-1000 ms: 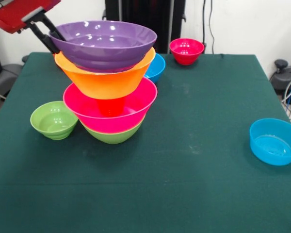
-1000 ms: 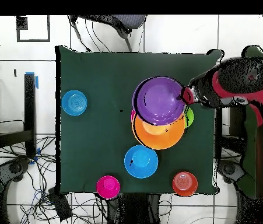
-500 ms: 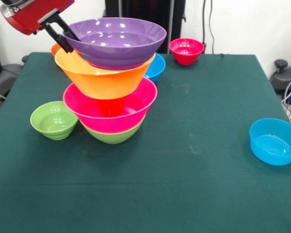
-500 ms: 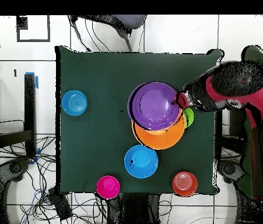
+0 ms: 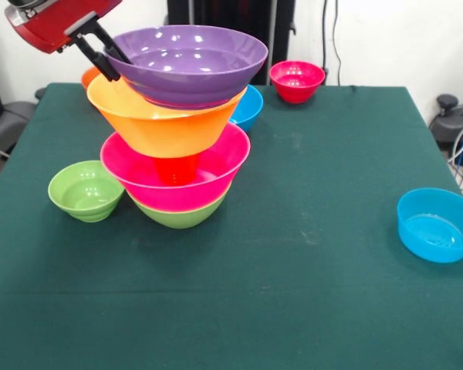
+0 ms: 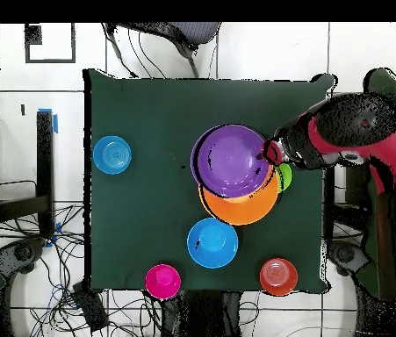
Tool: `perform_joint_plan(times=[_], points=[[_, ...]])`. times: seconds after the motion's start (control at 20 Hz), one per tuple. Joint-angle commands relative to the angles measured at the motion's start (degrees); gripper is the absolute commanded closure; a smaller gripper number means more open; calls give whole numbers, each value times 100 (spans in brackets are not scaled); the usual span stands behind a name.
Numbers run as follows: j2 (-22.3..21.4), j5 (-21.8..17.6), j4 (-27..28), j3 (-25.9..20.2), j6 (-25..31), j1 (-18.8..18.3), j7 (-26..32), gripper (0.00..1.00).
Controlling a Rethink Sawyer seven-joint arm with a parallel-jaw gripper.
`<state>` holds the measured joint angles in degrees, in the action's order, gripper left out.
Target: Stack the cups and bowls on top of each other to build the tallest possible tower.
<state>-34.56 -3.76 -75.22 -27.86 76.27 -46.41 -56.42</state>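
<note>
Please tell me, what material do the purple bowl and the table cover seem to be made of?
The purple bowl looks like glossy hard plastic: bright light spots shine along its inner wall and the colour is even. The table cover looks like a matte dark green cloth or felt: no shine, with faint pale scuffs. The exact fabric cannot be told.

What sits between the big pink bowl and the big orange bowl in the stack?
In the front view, a red cup stands inside the pink bowl, under the orange bowl. The overhead view hides it.

Nine bowls (image 5: 187,63), one cup (image 5: 177,168)
</note>
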Motion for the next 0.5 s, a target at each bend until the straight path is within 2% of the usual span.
perform_joint_plan(times=[0.05, 0.3, 0.5], points=[[-25, -31, -364, 155, 106, 161, -707, 100], [-70, -33, -393, 156, 175, 113, -649, 100], [60, -88, -216, 146, 240, 116, -591, 100]])
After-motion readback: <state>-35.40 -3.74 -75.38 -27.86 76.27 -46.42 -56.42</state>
